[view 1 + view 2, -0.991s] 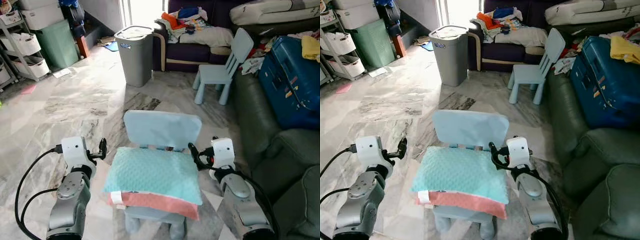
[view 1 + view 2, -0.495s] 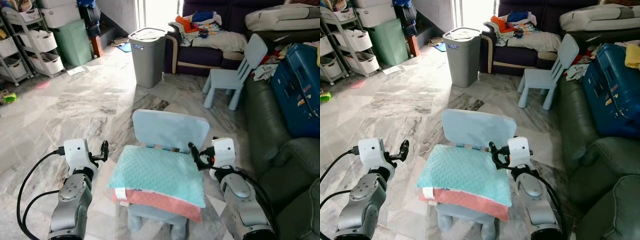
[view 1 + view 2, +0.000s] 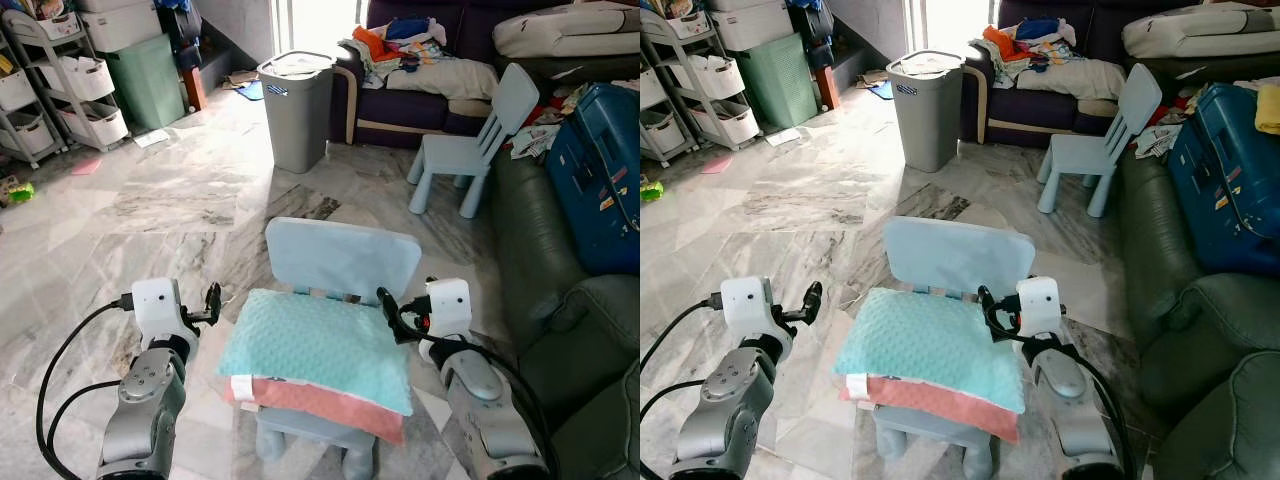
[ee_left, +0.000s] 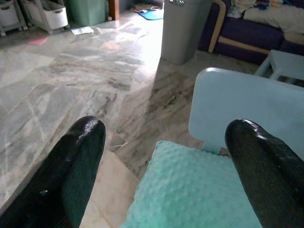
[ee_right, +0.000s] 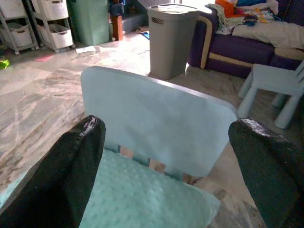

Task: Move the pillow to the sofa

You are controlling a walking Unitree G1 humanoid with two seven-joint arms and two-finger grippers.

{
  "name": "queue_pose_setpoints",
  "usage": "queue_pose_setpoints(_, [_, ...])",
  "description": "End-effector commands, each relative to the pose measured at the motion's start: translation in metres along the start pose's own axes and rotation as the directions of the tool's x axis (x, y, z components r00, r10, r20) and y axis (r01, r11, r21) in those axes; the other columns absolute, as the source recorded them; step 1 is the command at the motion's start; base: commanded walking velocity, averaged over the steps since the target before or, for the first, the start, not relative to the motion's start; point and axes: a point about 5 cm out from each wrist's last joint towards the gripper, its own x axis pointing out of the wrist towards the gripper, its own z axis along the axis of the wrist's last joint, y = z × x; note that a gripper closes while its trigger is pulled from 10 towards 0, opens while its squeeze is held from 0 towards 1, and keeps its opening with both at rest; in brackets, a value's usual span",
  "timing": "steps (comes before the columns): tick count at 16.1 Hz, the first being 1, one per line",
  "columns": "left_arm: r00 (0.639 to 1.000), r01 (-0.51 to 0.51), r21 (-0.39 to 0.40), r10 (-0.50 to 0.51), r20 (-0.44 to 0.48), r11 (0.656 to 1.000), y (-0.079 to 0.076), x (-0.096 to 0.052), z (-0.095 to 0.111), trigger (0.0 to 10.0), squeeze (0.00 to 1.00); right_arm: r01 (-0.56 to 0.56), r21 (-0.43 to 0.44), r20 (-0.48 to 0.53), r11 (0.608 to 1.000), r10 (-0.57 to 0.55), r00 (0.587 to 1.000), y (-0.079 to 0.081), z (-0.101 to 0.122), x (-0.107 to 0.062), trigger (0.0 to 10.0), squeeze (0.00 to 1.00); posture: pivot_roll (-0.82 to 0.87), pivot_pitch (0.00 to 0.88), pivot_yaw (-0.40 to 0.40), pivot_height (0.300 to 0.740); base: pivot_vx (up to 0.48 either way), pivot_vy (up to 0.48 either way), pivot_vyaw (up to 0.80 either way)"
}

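The pillow (image 3: 318, 352), teal on top with a pink layer beneath, lies flat on the seat of a small light-blue chair (image 3: 343, 260), its front edge overhanging the seat. The left gripper (image 3: 211, 302) hovers just beside the pillow's left edge, fingers (image 4: 78, 156) spread wide apart and holding nothing, and in the left wrist view the pillow's corner sits between them. The right gripper (image 3: 388, 312) sits at the pillow's back right corner, right by the chair's backrest, its fingers (image 5: 73, 171) also parted and empty, though whether they touch the pillow cannot be told. Beyond the chair stands a grey bin (image 3: 297, 110), and to the chair's right runs a dark green sofa (image 3: 570, 330) carrying a blue suitcase (image 3: 600, 170). A second blue chair (image 3: 470, 140) stands between the bin and that sofa, on the marble floor (image 3: 150, 210).
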Motion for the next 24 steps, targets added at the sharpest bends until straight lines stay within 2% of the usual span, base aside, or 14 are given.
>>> queue_pose_setpoints(1, [1.0,0.007,0.011,-0.007,-0.005,1.0,0.002,-0.003,0.0,10.0,0.0,0.006,0.012,0.003,1.0,-0.006,1.0,0.0,0.002,-0.002,10.0,0.0,0.02,0.0,0.018,0.74,0.0,0.0,0.0])
queue_pose_setpoints(7, [0.999,0.015,0.012,-0.015,-0.05,1.0,0.003,-0.017,-0.011,10.0,0.0,-0.001,0.009,-0.049,1.0,0.001,0.999,0.0,-0.01,-0.022,10.0,0.0,0.01,0.054,0.007,0.74,0.0,0.0,0.0])
queue_pose_setpoints(11, [0.996,0.013,0.013,-0.011,-0.091,1.0,0.004,-0.034,-0.021,10.0,0.0,-0.01,0.002,-0.098,1.0,0.01,0.995,-0.003,-0.015,-0.041,10.0,0.0,0.01,0.117,-0.018,0.74,0.0,0.0,0.0])
queue_pose_setpoints(16, [0.994,0.0,0.02,0.003,-0.111,1.0,0.009,-0.04,-0.023,10.0,0.0,-0.013,-0.011,-0.13,1.0,0.011,0.991,-0.009,-0.016,-0.045,10.0,0.0,0.01,0.134,-0.028,0.74,0.0,0.0,0.0])
queue_pose_setpoints(24, [0.992,0.004,0.013,-0.002,-0.124,1.0,0.006,-0.042,-0.024,10.0,0.0,-0.036,-0.01,-0.14,0.999,0.034,0.99,-0.004,-0.014,-0.046,10.0,0.0,0.0,0.137,-0.027,0.732,0.0,0.0,0.0])
